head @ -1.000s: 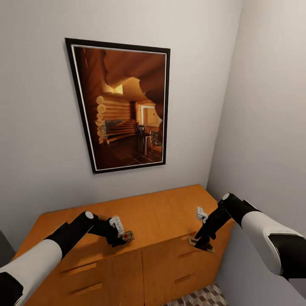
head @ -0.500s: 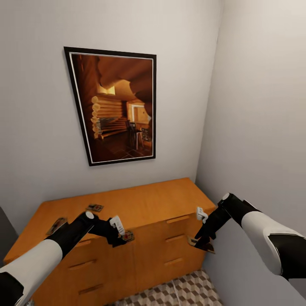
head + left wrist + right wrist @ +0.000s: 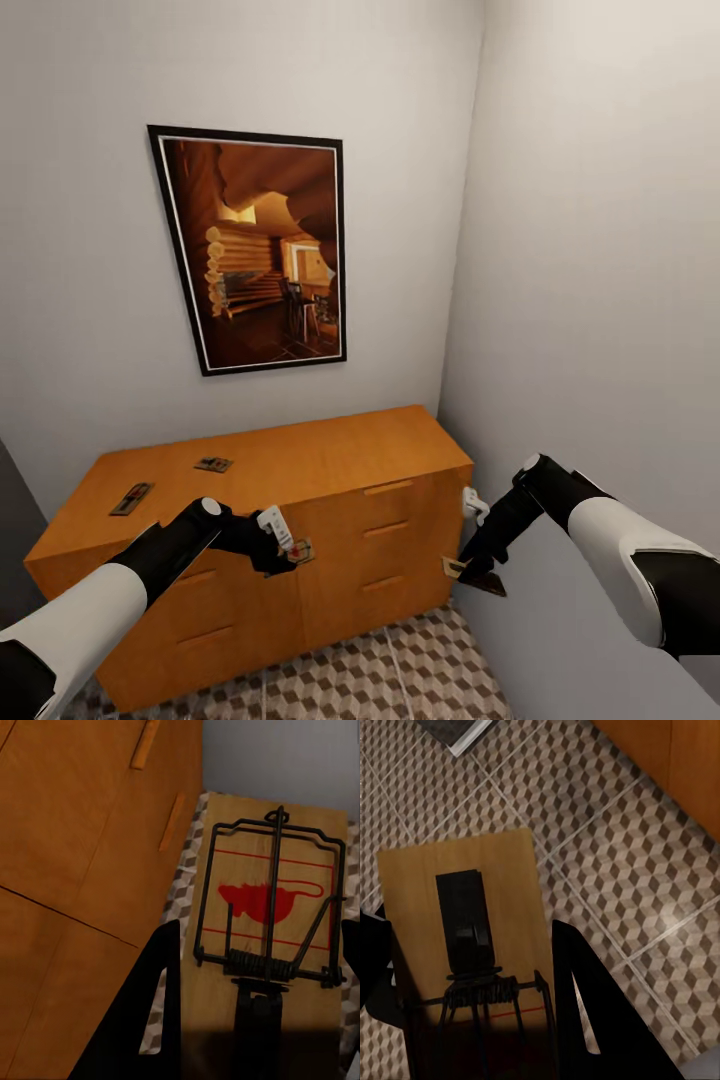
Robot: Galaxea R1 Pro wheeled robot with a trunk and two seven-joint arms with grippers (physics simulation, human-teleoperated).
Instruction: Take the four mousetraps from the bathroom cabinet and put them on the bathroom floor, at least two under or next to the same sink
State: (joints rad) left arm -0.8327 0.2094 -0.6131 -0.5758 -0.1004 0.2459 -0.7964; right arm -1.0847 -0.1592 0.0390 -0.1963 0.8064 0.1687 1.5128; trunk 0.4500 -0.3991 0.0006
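The orange-brown cabinet (image 3: 290,462) stands against the wall under a picture. Two mousetraps lie on its top near the left end, one (image 3: 131,498) close to the edge and one (image 3: 213,464) further back. My left gripper (image 3: 288,556) hangs in front of the drawers, shut on a third mousetrap (image 3: 301,550); the left wrist view shows that trap's board and red mouse print (image 3: 270,907) between the fingers (image 3: 161,1020). My right gripper (image 3: 478,578) is off the cabinet's right end, shut on a fourth mousetrap (image 3: 462,569), seen over the bathroom floor (image 3: 645,870) as a tan board (image 3: 465,900).
A side wall (image 3: 600,300) runs close along the right, leaving a narrow gap beside the cabinet. Cube-patterned tiles (image 3: 400,670) show in front of the drawers. A framed cabin picture (image 3: 255,250) hangs above. A pale-edged dark object (image 3: 461,735) lies on the floor.
The whole view has pulled back from the cabinet, so its front, the floor and the two traps on top have come into sight. Both grippers keep their traps.
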